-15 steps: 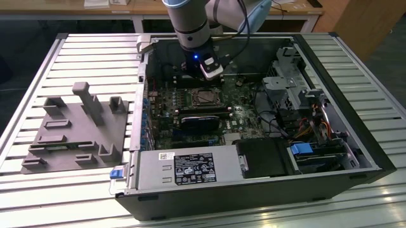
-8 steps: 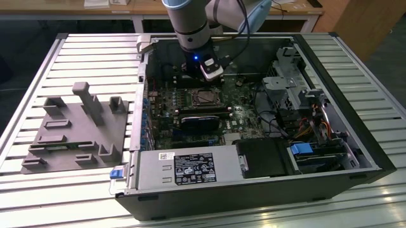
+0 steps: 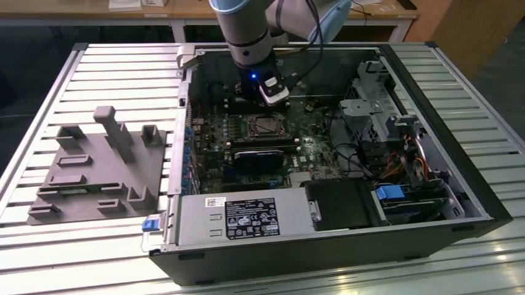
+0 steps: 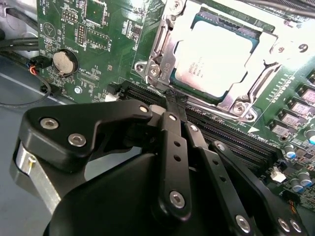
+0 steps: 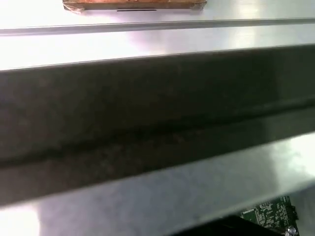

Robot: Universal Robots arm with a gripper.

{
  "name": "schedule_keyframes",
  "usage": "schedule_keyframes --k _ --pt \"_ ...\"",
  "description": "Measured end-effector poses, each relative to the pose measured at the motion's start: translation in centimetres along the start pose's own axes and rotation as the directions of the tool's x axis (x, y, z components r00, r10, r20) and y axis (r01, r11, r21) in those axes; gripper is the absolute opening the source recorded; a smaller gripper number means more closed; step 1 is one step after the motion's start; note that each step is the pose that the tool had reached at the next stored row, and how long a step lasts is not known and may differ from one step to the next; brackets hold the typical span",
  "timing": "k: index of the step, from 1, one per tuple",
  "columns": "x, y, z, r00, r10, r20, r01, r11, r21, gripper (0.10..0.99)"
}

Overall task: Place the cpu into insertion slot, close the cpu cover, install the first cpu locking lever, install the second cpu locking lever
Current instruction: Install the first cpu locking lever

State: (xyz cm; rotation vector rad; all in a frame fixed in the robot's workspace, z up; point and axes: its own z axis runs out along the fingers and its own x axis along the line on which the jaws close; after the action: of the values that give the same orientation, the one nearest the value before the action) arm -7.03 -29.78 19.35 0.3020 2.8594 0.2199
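The cpu (image 4: 216, 54) lies flat in the insertion slot (image 3: 264, 126), its silver-grey top showing through the window of the cpu cover (image 4: 278, 45). The cover lies down over it. A thin metal lever (image 4: 158, 42) runs along one side of the socket and another lever (image 4: 263, 81) along the opposite side. My gripper (image 4: 173, 98) is shut, its black fingertips pressed together just at the socket's edge near a corner screw (image 4: 153, 70). Nothing shows between the fingers. In the exterior view the gripper (image 3: 272, 99) hangs just behind the socket inside the open computer case.
Long black memory slots (image 4: 231, 137) run right beside the fingertips. A coin battery (image 4: 63, 61) sits on the green board. The power supply (image 3: 238, 218), a drive cage (image 3: 377, 104) and cables crowd the case. A grey fixture block (image 3: 98, 166) lies at the exterior view's left.
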Motion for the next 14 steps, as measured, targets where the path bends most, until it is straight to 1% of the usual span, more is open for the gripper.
schedule_keyframes --k 9,14 --pt "0.03 -0.18 0.31 1.0000 0.000 0.0015 0.000 1.0000 0.001 0.102" --pt "0.03 -0.19 0.35 1.0000 0.000 0.0013 0.000 1.0000 0.000 0.102"
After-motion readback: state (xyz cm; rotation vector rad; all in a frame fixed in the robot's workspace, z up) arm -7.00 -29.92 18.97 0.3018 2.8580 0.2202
